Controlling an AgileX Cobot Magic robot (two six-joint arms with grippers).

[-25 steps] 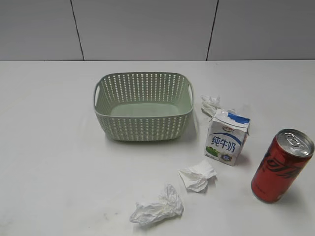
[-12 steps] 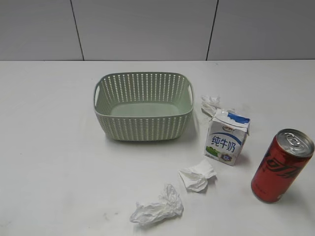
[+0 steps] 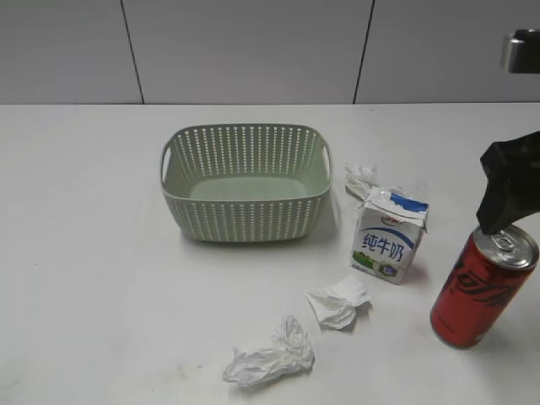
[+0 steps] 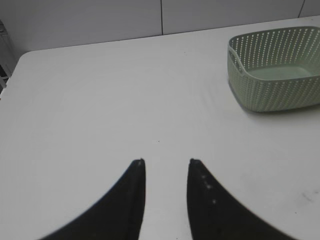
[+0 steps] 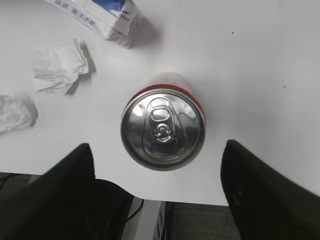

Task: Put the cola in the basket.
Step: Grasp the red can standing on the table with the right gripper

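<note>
The cola [image 3: 474, 291] is a tall red can with a silver top, standing upright at the table's front right. My right gripper [image 3: 504, 202] hangs just above its top, open. In the right wrist view the can top [image 5: 162, 127] lies between and ahead of the two wide-spread fingers of the right gripper [image 5: 156, 147], which do not touch it. The pale green basket [image 3: 245, 215] stands empty at the table's middle, left of the can. It also shows in the left wrist view [image 4: 272, 95]. My left gripper [image 4: 167, 162] is open and empty over bare table, left of the basket.
A white-and-blue milk carton [image 3: 390, 236] stands between the basket and the cola. Crumpled tissues [image 3: 363, 179] lie in front of the carton [image 3: 337, 304], at the front middle [image 3: 270, 354] and behind the carton. The table's front edge [image 5: 165, 197] runs close in front of the can.
My right gripper has come into the exterior view from the right and now hangs above the cola. The can, basket, carton and tissues have not moved.
</note>
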